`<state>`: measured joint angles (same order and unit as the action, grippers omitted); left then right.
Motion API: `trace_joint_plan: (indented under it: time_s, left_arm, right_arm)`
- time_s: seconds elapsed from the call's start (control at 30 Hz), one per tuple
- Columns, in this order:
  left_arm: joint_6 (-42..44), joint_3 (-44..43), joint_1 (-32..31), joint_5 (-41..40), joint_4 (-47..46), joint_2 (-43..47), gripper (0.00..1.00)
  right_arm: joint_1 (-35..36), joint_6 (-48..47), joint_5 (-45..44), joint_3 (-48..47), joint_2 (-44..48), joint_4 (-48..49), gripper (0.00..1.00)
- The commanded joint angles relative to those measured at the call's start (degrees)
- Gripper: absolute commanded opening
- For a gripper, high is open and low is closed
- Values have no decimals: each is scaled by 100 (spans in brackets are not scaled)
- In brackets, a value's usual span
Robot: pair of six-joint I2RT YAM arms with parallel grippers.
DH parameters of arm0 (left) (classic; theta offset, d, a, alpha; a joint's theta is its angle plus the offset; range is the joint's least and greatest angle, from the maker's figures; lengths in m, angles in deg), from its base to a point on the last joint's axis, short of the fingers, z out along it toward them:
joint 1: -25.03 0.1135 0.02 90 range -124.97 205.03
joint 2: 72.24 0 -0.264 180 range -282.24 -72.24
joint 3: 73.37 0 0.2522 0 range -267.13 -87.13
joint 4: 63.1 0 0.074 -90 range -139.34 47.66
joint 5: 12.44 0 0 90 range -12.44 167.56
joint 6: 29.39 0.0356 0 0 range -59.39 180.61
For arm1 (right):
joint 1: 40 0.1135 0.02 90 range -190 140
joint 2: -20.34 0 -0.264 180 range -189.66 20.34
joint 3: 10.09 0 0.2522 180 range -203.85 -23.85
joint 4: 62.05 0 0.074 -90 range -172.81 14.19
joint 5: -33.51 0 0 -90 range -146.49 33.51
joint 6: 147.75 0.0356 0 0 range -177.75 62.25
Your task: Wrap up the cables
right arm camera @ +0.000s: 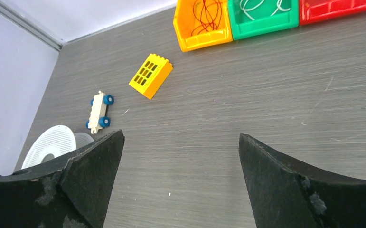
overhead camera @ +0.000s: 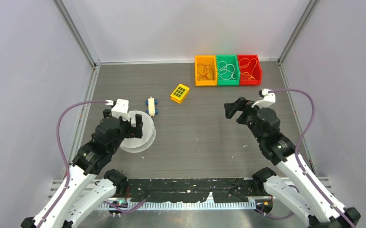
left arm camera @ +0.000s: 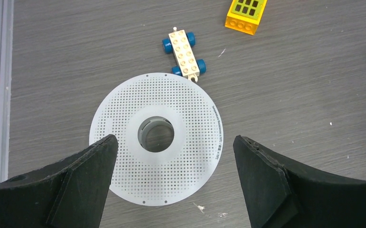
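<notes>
1. Bins, three, in a row at the far edge of the table [overhead camera: 195,137]: orange bin [overhead camera: 196,71], green bin [overhead camera: 219,78], red bin [overhead camera: 258,71].
2. Cables [overhead camera: 205,71], dark red-brown, inside the orange bin; strand count cannot be told. Loose tangled loops, stretched mostly front to back along the bin; no end visible.
3. Perforated white spool [left arm camera: 190,118], one, lying flat.
4. Toy car [overhead camera: 151,106], one; yellow brick [overhead camera: 180,93], one.
5. Left gripper [left arm camera: 175,142]: fingers spread wide above the spool, empty.
6. Right gripper [right arm camera: 181,137]: fingers spread wide over the table, empty.
</notes>
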<state>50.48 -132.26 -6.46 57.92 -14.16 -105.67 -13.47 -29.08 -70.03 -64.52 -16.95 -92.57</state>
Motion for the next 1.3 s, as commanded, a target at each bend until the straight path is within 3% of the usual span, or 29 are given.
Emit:
trace_joint_plan:
  time_s: [0.0,0.13,0.23,0.4,0.6,0.77,1.1,1.2,1.27]
  left_arm:
    - [-93,-191,-2,82,61,43,93]
    - [-111,-173,-1,-20,17,-30,92]
    - [-338,-345,-7,-419,413,-259,91]
    - [-403,-436,-7,-426,360,-89,89]
    - [-342,-99,-7,-353,-61,646,89]
    - [-263,3,-7,-449,-185,939,90]
    - [-169,-66,-7,-284,-86,803,90]
    - [-90,3,-5,-40,-190,901,90]
    - [-48,65,-2,56,-272,986,90]
  right_arm:
    - [8,20,31,162,-828,1682,99]
    - [-3,-31,509,-375,-2227,2215,84]
    - [55,371,1697,-455,-2919,3072,74]
    - [659,1017,2416,-526,-4329,4342,74]
    - [1708,1552,2349,-1319,-5844,4700,81]
    - [2322,2034,2622,-2064,-7116,5227,81]
    - [2782,2349,2903,-3016,-8290,5296,76]
    - [2790,2508,3002,-2960,-8386,5568,66]
    - [2788,2532,3025,-2848,-8253,5621,46]
